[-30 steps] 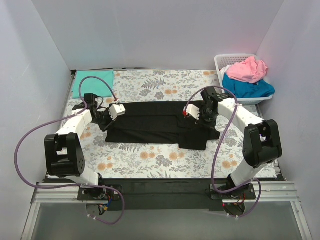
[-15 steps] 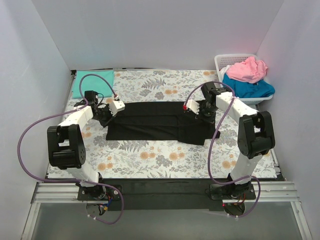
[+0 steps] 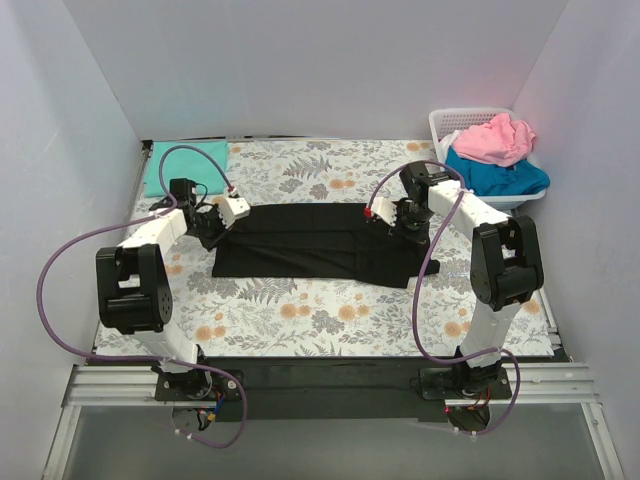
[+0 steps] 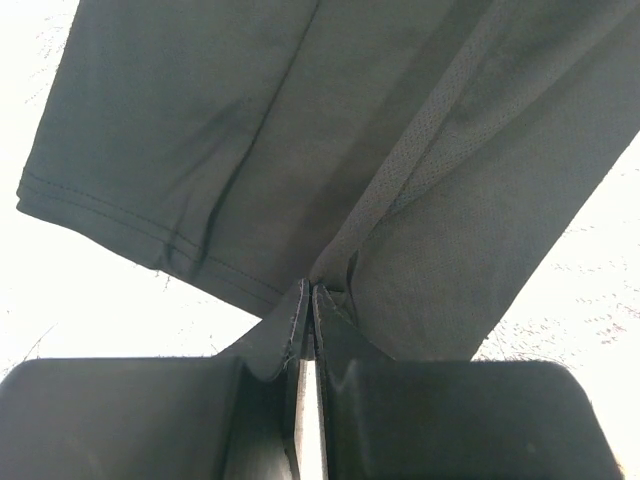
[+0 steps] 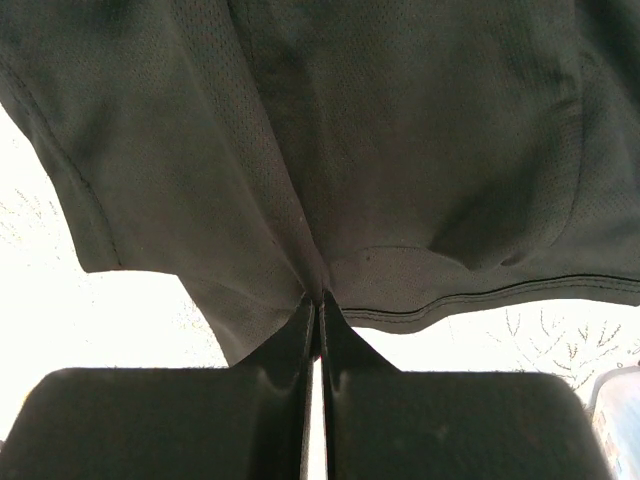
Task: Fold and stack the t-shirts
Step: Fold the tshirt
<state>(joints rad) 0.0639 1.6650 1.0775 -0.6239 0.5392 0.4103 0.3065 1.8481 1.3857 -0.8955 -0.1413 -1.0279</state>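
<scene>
The black t-shirt [image 3: 310,242] lies spread across the middle of the patterned table cloth, partly folded lengthwise. My left gripper [image 3: 215,222] is shut on its left edge; in the left wrist view the cloth [image 4: 330,150] is pinched between the fingertips [image 4: 310,292]. My right gripper [image 3: 405,222] is shut on its right edge; the right wrist view shows the cloth [image 5: 350,130] caught between the fingertips [image 5: 318,297]. A mint-green t-shirt [image 3: 185,166] lies folded at the far left corner. The pink t-shirt [image 3: 497,138] and the bright blue t-shirt [image 3: 497,175] lie in the basket.
The white lattice basket [image 3: 452,122] stands at the far right corner. White walls close in the table on three sides. The flower-and-fern table cloth [image 3: 310,315] shows bare in front of the black shirt.
Both grippers have moved away from me with the black shirt's edges, pulling its near part back; the shirt now lies narrower and further from the front edge.
</scene>
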